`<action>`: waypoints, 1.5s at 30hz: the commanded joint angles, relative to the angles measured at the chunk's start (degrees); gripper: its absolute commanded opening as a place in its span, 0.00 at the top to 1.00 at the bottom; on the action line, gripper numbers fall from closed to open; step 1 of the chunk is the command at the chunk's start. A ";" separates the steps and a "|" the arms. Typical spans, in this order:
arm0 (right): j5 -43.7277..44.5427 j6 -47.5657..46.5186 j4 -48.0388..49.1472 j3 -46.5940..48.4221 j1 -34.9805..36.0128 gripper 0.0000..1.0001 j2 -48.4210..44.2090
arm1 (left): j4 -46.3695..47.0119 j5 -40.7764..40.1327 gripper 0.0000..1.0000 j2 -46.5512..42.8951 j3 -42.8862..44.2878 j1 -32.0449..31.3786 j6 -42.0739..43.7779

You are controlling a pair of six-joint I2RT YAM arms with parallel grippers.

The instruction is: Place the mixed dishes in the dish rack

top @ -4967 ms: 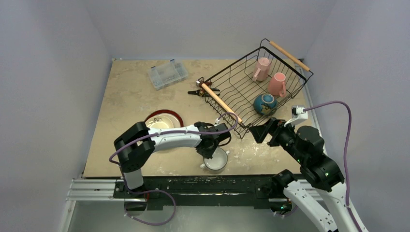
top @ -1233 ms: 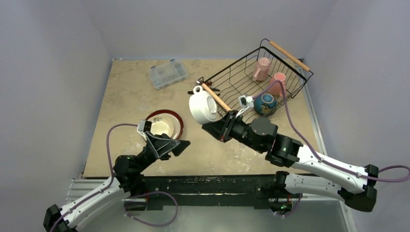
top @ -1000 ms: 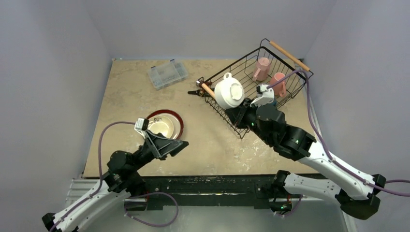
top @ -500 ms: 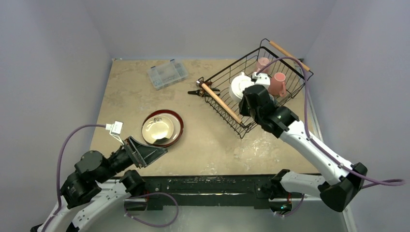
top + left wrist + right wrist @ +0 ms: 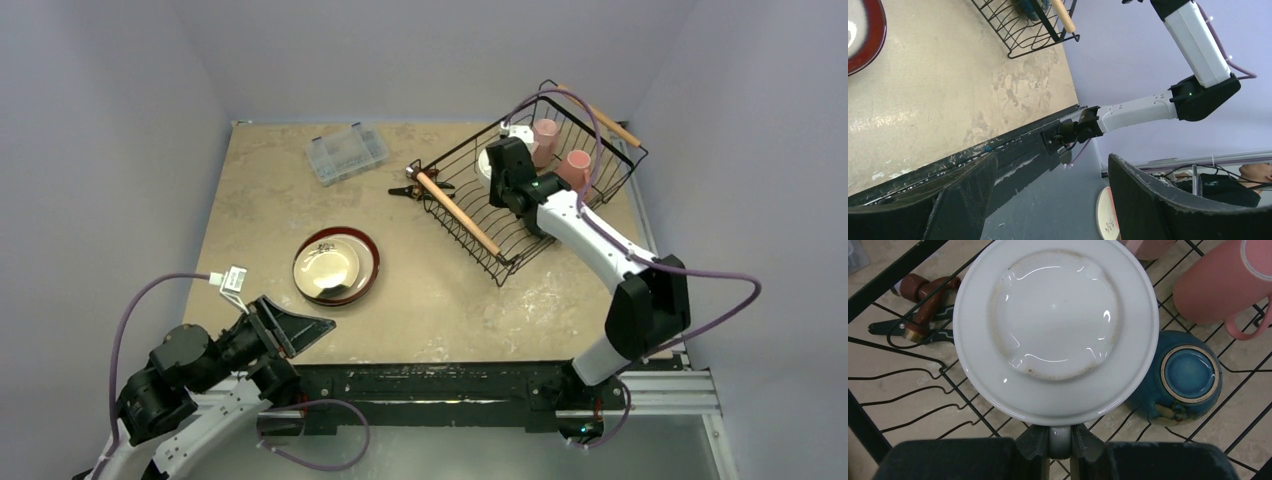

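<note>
The step in hand is setting the white two-handled cup [image 5: 1055, 330] into the dish rack [image 5: 458, 214]. The right claw [image 5: 1059, 440] is clamped on one handle of the cup and holds it base-up over the rack's wire floor, inside its left wall. Whether the cup rests on the wires I cannot tell.

The next move probably calls for lowering it until it sits, then letting go and lifting straight out.

Room inside the rack is tight. The upturned blue bowl [image 5: 1184, 377] lies just beside the cup, its edge hidden under the cup's rim, and a pink mug [image 5: 1223, 290] is near on the same side. A drift that way risks a knock.

The left claw [image 5: 1048, 200] hangs wide open and empty, well apart from the rack. The cream plate [image 5: 332, 270], sitting on the red-rimmed plate [image 5: 365, 285], waits on the table [image 5: 260, 200] left of the rack with open room around it.
</note>
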 commanded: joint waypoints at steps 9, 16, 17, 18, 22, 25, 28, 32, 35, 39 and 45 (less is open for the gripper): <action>-7.94 -7.00 6.92 10.94 -7.15 1.00 14.28 | -3.60 -3.51 0.20 -1.83 3.08 -0.09 0.10; -11.03 -5.85 7.06 12.44 -10.08 1.00 20.84 | -4.13 -3.94 0.20 -3.68 1.92 -0.09 -1.34; -10.10 -6.04 6.23 13.00 -10.33 1.00 21.76 | -4.74 -4.23 0.20 -3.79 1.99 -0.10 -1.44; -8.88 -6.16 5.42 13.53 -10.58 1.00 22.59 | -5.31 -4.60 0.20 -3.90 2.11 -0.09 -1.47; -6.68 -6.75 5.23 13.87 -11.82 1.00 24.50 | -6.55 -6.05 0.20 -4.17 2.86 -0.09 -1.19; -7.46 -6.96 5.99 14.00 -12.60 1.00 24.99 | -6.02 -6.34 0.20 -3.73 2.90 -0.10 -1.23; -8.42 -7.00 5.00 15.54 -12.96 0.96 26.17 | -5.80 -5.78 0.19 -2.48 2.90 -0.09 -0.94; -7.26 -6.97 4.08 15.32 -12.96 0.80 26.06 | -4.89 -4.36 0.19 -0.36 2.42 -0.09 -1.02; -7.27 -7.18 4.12 14.40 -12.97 0.68 24.19 | -4.40 -3.98 0.19 0.16 1.55 -0.09 -1.32; -7.32 -7.27 3.21 14.33 -12.96 0.53 21.73 | -3.13 -3.52 0.19 1.06 0.48 -0.09 -1.16; -9.77 -6.25 1.44 12.08 -11.02 0.48 11.65 | -0.77 -1.78 0.19 4.44 -0.64 -0.10 -0.15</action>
